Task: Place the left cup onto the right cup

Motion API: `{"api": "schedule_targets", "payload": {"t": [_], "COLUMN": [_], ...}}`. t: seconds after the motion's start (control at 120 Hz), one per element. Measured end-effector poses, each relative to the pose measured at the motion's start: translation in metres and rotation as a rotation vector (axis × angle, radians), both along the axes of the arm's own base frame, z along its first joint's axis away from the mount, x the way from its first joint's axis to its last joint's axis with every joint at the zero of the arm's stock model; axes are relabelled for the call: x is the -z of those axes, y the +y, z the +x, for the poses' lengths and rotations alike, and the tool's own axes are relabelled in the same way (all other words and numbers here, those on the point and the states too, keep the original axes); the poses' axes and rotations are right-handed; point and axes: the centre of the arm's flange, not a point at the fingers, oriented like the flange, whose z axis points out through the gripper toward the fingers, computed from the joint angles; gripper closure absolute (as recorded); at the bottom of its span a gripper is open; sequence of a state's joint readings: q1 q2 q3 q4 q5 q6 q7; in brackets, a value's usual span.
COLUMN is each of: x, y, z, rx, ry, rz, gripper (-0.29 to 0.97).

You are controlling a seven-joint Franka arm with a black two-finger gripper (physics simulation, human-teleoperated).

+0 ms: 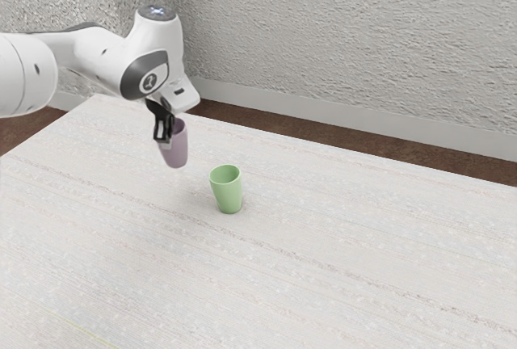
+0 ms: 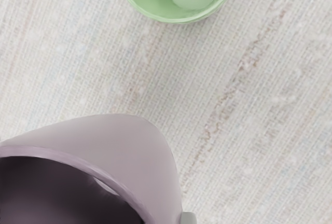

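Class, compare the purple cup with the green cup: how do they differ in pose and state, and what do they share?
The purple cup is held in the air by the fingers; the green cup stands on the table. The purple cup tilts; the green cup is upright. Both are handleless, open-topped cups.

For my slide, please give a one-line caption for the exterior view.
Franka gripper holds the purple cup in the air, beside the upright green cup on the table.

1. The arm (image 1: 85, 54) is built of glossy white, rounded shells.
2. A dark grey round cap (image 1: 145, 79) with a small white mark covers one joint.
3. A grey disc (image 1: 157, 13) with pale blue dots tops the wrist.
4. The gripper (image 1: 164, 132) has thin black fingers.
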State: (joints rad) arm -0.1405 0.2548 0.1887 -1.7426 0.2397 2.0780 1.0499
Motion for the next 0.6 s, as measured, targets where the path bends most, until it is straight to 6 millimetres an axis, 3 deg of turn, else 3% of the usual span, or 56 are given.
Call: {"api": "schedule_targets", "payload": {"t": [0.6], "x": [-0.013], "y": [-0.067], "z": [0.001], "rx": [0.071], "ry": [-0.028], "rz": [0.009], "gripper": [0.79]}}
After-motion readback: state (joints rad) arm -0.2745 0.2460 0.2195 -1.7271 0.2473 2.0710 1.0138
